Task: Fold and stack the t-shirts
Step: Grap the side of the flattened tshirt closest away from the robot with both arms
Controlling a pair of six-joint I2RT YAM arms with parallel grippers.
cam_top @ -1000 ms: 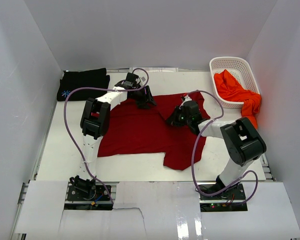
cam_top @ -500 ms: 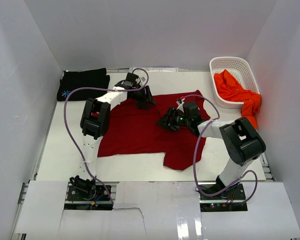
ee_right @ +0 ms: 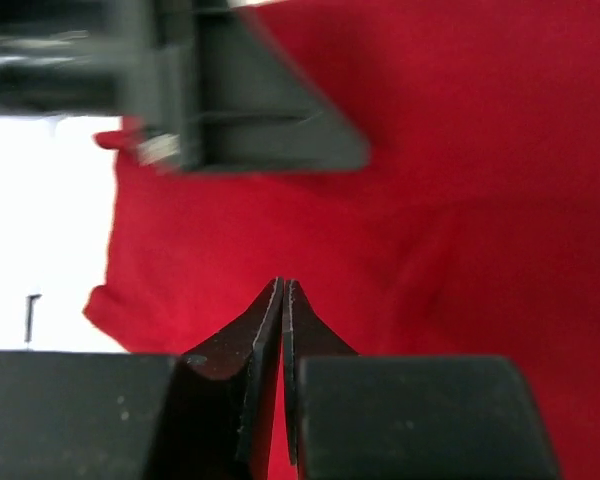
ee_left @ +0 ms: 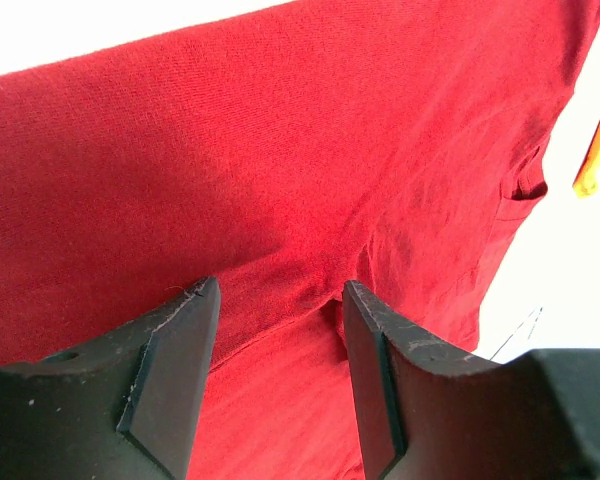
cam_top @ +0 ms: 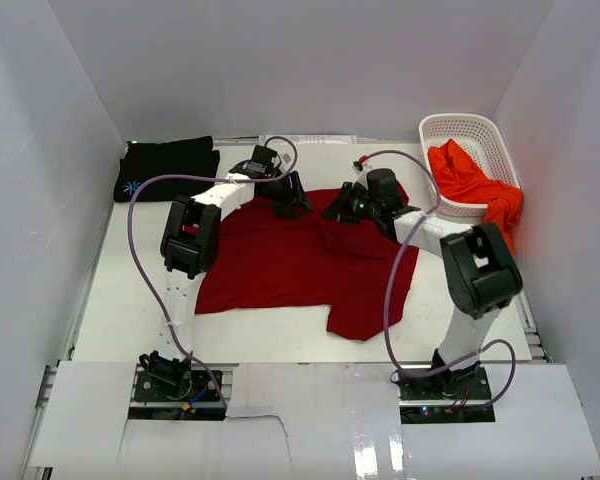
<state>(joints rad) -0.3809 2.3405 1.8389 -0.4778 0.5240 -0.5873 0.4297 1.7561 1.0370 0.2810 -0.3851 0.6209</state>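
Spreading over the middle of the white desk point(cam_top: 120, 300), the dark red t-shirt point(cam_top: 280, 265) lies opened out. Its longer run goes from side to side, and one flap hangs toward the right arm's base. Almost all of this soft, matte knit lies nearward of both pincers, which stand close together at its far edge, so I judge the coming fold would bring that edge toward the bases.

Out to the left of the left pincer point(ee_left: 280, 300), a black t-shirt point(cam_top: 165, 165) sits folded into a compact block. To the right of the right pincer point(ee_right: 283, 290), a slotted white plastic basket point(cam_top: 460, 125) holds a crumpled orange-red t-shirt point(cam_top: 470, 180) that spills over its rim.

The left pincer hovers released, its dark wedge-shaped fingers astride a shallow crease. The right pincer is clenched, tips pressed together above the red cloth. No fabric shows between them.
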